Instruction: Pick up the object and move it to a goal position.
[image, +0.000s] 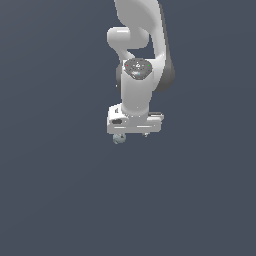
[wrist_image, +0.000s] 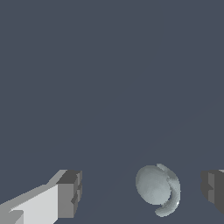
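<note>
The object, a tiny pale grey-blue ball (image: 119, 138), shows just under the white gripper (image: 132, 134), below its end toward the exterior view's left. In the wrist view the ball (wrist_image: 154, 189) lies between the two fingertips, with a visible gap on each side, and closer to one dark pad (wrist_image: 213, 190) than to the other (wrist_image: 70, 194). The gripper (wrist_image: 141, 191) is open and touches nothing. A pale crescent rims one side of the ball. I cannot tell the ball's height relative to the fingertips.
The white arm (image: 140, 60) comes down from the top of the exterior view. A plain dark grey-blue surface (image: 60, 200) fills the rest of both views.
</note>
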